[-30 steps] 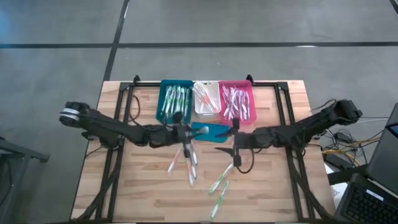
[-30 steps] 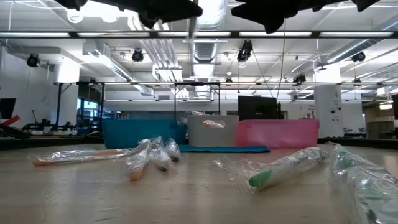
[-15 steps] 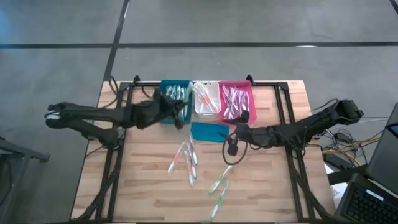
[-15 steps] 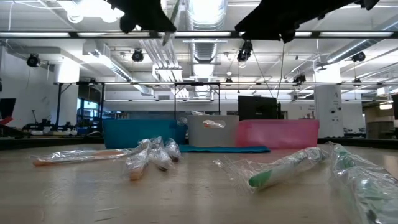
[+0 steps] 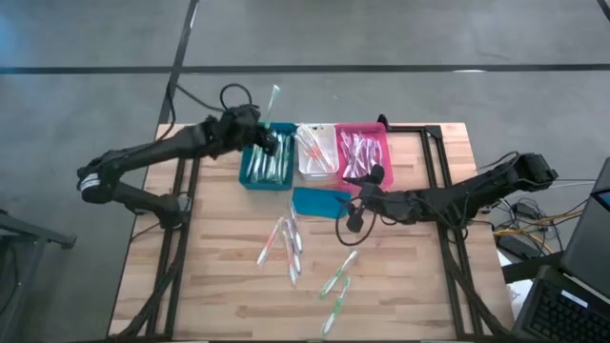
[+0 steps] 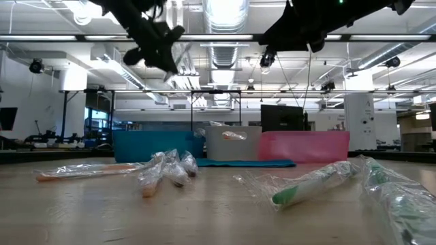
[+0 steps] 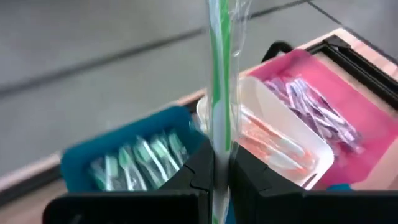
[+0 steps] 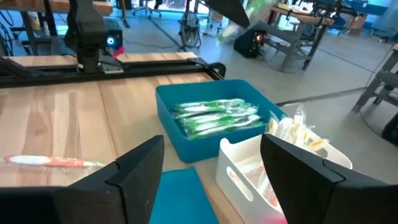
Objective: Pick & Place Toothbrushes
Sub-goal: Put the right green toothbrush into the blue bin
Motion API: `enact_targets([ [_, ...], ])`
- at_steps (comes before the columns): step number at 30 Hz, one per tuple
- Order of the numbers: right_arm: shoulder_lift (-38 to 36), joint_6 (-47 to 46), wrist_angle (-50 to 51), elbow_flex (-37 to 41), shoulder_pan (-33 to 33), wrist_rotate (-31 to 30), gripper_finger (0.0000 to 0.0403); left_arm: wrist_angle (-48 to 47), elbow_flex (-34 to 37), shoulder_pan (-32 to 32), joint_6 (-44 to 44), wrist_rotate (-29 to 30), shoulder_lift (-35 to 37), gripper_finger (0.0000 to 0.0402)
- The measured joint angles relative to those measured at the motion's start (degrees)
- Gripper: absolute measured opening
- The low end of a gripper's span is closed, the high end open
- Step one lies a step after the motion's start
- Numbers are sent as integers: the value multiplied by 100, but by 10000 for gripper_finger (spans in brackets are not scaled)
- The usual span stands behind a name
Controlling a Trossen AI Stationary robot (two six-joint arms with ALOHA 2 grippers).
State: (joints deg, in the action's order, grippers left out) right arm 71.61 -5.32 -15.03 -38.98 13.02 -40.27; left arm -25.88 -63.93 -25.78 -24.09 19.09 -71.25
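Observation:
My left gripper (image 5: 268, 141) hovers over the teal bin (image 5: 270, 162) at the table's far side, shut on a green-and-white wrapped toothbrush (image 5: 274, 100). The bin holds several green toothbrushes (image 7: 140, 158). My right gripper (image 5: 364, 200) hangs open near the table's middle, by the flat teal lid (image 5: 319, 202), with nothing between its fingers (image 8: 140, 168). Several wrapped toothbrushes (image 5: 286, 243) lie loose on the wooden table, and more (image 5: 335, 281) lie nearer the front edge. My left gripper pinches the wrapped toothbrush's shaft (image 7: 217, 158) between its two fingers. The fingers lie along the brush, and most of its length (image 7: 217, 74) sticks out past the fingertips, slanting up beyond the table's far edge. The brush is lifted clear above the teal bin.
A white bin (image 5: 316, 151) with orange toothbrushes and a pink bin (image 5: 362, 157) with pink ones stand in a row to the right of the teal bin. Black frame rails (image 5: 434, 162) run along the table's sides. Free wood shows at the near left.
My left gripper has carried the green toothbrush from above the loose brushes at the table's middle toward the far edge, over the teal bin. It has rolled and tipped up, so the brush now points past the far edge. My right gripper has turned slightly in place.

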Motion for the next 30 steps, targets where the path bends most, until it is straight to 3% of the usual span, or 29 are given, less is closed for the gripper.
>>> enact_targets([
  [2,0,-34,100,0,2,0,254,-15,38,-272,-189,-367,-153,26],
  [8,0,-35,181,0,2,2,238,-293,44,-684,-557,-587,-702,26],
  [16,2,-102,321,0,4,19,233,-448,47,-992,-1081,-1316,-1446,35],
  [30,2,-208,465,0,4,17,272,-1076,47,-1197,-1577,-1703,-2320,31],
])
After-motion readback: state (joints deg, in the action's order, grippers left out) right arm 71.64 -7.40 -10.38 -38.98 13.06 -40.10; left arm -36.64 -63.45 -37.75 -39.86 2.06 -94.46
